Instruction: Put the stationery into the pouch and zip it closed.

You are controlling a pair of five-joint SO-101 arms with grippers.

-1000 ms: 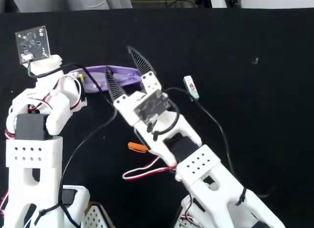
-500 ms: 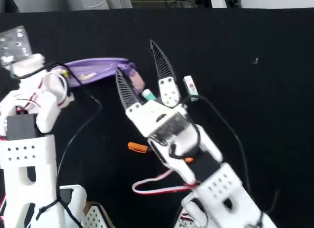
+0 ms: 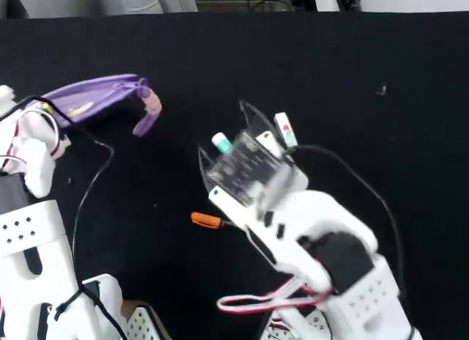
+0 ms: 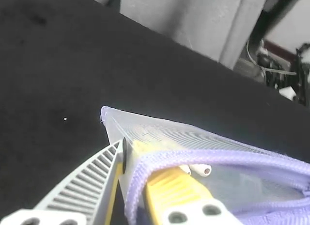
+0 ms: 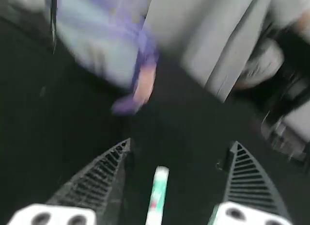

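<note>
Pen (image 5: 157, 191) lies between the wide-spread right fingers (image 5: 97, 181); left fingers (image 4: 87, 181) clamp the pouch (image 4: 203, 142).

Pouch (image 5: 104, 65) smeared by motion; right of pouch, green-and-white stick (image 3: 221, 143) half hidden under right gripper (image 3: 222, 129).

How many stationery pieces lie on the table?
3: orange one beside the right arm, green-and-white one under the right gripper, white one beside it. Others may be hidden.

purple pouch (image 3: 102, 98), orange pen (image 3: 206, 220) apart
</note>
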